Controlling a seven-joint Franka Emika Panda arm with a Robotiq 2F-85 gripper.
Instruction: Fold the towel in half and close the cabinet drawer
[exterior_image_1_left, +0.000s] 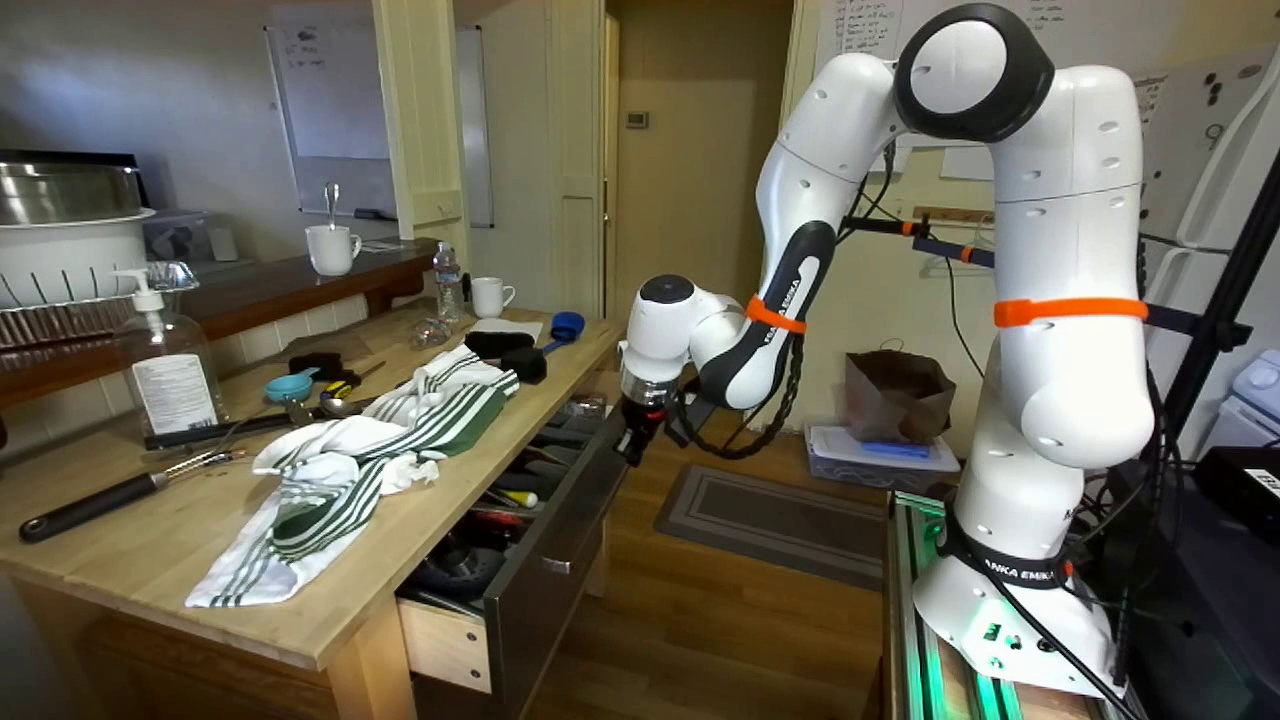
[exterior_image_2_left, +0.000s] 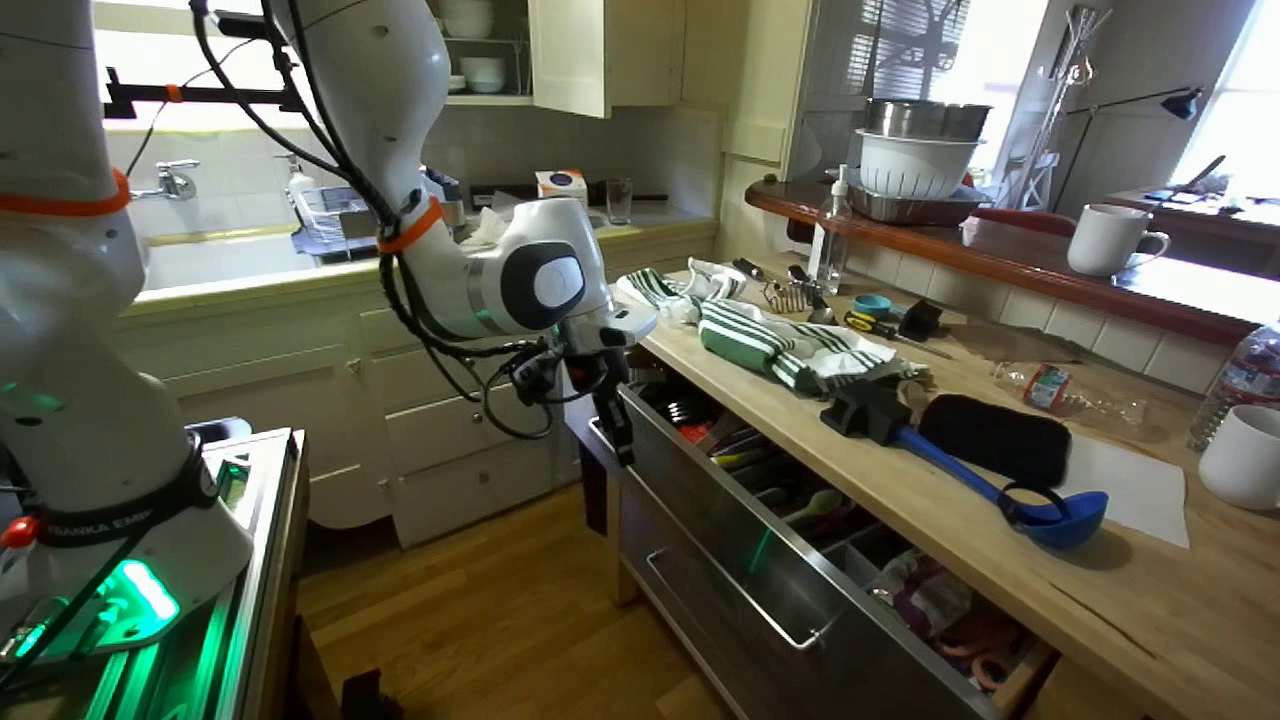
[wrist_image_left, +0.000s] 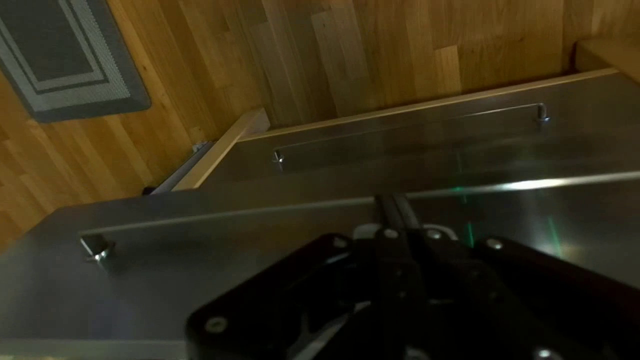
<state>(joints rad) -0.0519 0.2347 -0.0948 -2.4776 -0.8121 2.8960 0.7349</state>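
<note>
The towel (exterior_image_1_left: 440, 415), white with green stripes, lies crumpled on the wooden counter; it also shows in an exterior view (exterior_image_2_left: 790, 345). The cabinet drawer (exterior_image_1_left: 545, 590) below it stands open, with utensils inside, light-wood sides and a dark shiny front (exterior_image_2_left: 760, 560). My gripper (exterior_image_1_left: 630, 455) points down on the outer side of the drawer front, by its upper part (exterior_image_2_left: 622, 450). In the wrist view the fingers (wrist_image_left: 395, 205) are together with nothing seen between them, and their tips overlap the drawer's bar handle (wrist_image_left: 225, 209). I cannot tell whether they touch it.
A pump bottle (exterior_image_1_left: 175, 385), black-handled tools (exterior_image_1_left: 100, 508), a blue spoon (exterior_image_2_left: 1065, 520) and a white mug (exterior_image_2_left: 1245, 455) stand or lie on the counter. A lower drawer (wrist_image_left: 425, 135) with its own handle sits below. A grey mat (exterior_image_1_left: 770, 520) lies on the floor.
</note>
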